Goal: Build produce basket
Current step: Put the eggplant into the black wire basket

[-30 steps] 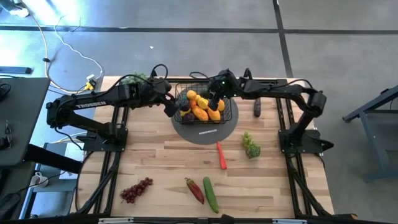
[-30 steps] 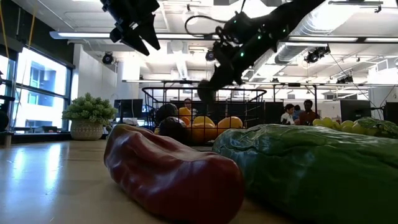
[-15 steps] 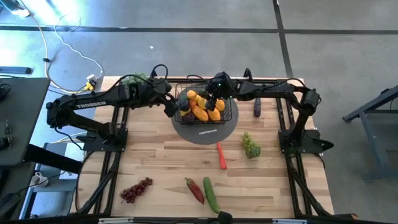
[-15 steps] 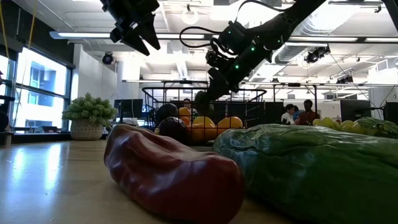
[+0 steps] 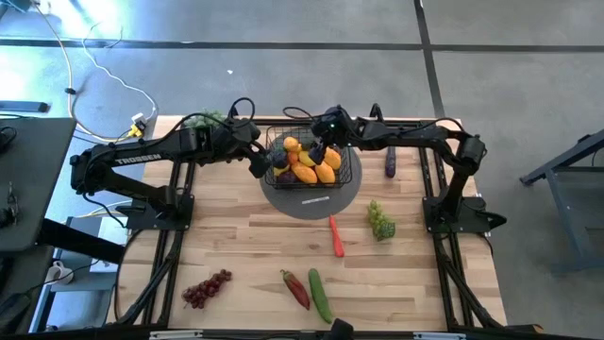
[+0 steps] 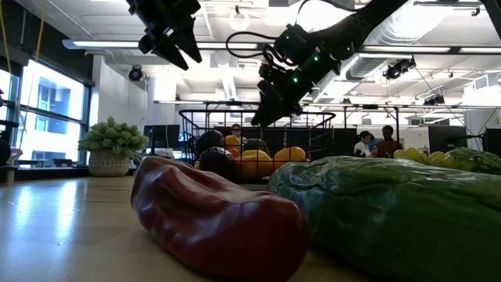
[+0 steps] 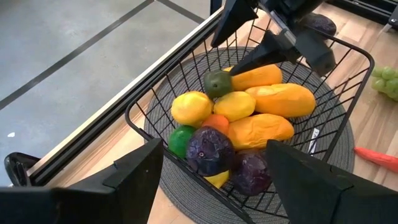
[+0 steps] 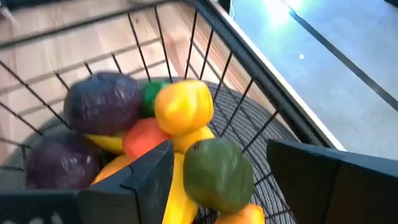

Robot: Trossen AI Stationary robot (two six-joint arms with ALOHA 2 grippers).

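The black wire basket (image 5: 351, 153) stands on a grey round mat (image 5: 311, 201) at the far middle of the table. It holds a pile of produce: lemons, mangoes and dark purple fruits (image 7: 210, 151). A dark green round fruit (image 8: 217, 175) lies on top of the pile, at its far side (image 7: 217, 83). My right gripper (image 5: 319, 148) hangs open just above it, slanting down from the table's right, one finger on either side of the fruit. My left gripper (image 5: 257, 162) waits open above the basket's left end (image 7: 214, 180). My right gripper stands open around the green fruit's sides (image 8: 189, 168). One finger (image 8: 149, 180) is close against the fruit, and I cannot tell whether it touches. The other finger (image 8: 329, 180) is clear of it. The fruit rests on the pile, not lifted.
Loose on the table lie green grapes (image 5: 380, 220), a red chilli (image 5: 335, 236), purple grapes (image 5: 207, 288), a red pepper (image 5: 295, 289), a cucumber (image 5: 320, 295) and an aubergine (image 5: 391, 162). A leafy bunch (image 5: 203, 120) sits at the far left.
My right gripper has opened over the basket and let go of the green fruit. The fruit has dropped from between the fingers onto the pile.
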